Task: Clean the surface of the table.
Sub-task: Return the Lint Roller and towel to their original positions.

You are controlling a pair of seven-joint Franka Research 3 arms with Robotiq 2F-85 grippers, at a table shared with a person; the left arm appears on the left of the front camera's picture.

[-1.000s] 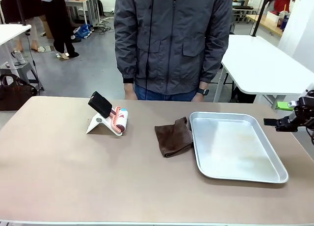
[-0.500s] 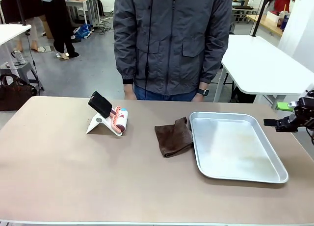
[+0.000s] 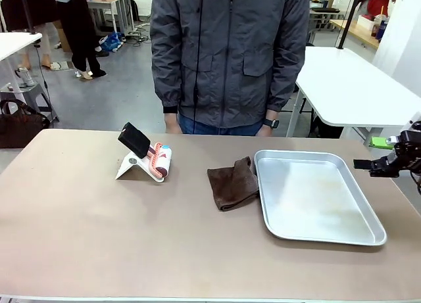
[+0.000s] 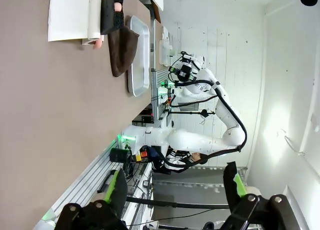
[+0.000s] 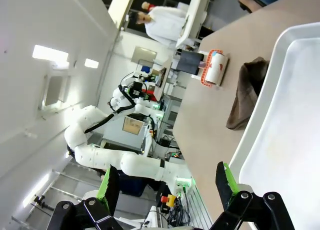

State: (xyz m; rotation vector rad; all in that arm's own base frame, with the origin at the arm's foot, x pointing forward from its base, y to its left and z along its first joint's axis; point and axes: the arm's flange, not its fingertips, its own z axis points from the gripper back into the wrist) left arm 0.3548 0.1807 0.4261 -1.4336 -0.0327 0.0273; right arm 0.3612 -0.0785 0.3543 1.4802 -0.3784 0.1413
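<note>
The table (image 3: 99,231) spans the front view; a person stands at its far edge. Right gripper (image 5: 167,182): fingers spread, empty, the silver tray (image 5: 280,140) just ahead, the brown cloth (image 5: 245,90) beyond. Left gripper (image 4: 175,190): fingers spread, empty, the table alongside it.

wide table (image 3: 99,244), matte taupe top, pale edge

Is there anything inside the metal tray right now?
The metal tray looks bare inside. The brown cloth lies beside its left rim on the table. What lies beneath the tray is hidden.
</note>
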